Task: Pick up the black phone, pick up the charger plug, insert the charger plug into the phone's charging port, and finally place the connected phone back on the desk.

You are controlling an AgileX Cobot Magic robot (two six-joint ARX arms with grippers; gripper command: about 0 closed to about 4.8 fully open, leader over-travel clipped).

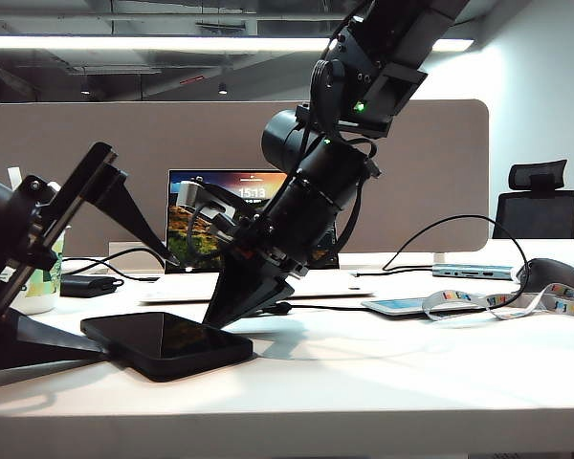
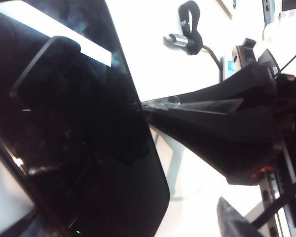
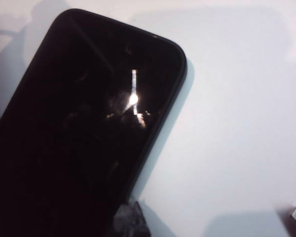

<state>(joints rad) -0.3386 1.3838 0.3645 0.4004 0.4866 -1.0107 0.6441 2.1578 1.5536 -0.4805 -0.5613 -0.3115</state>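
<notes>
The black phone [image 1: 167, 342] is lying flat near the front edge of the desk [image 1: 411, 382], screen up. The left gripper [image 1: 57, 277] is standing with its fingers spread wide around the phone's left end. The right gripper [image 1: 244, 296], fingers pressed together and empty, is pushing its tip down at the phone's far edge. The risk, I think: the glossy phone is slipping sideways under this push. The charger plug [image 2: 176, 39] is lying behind. Further back are a laptop [image 1: 249, 225], a taupe divider panel [image 1: 430, 172] and an office chair [image 1: 531, 201].
</notes>
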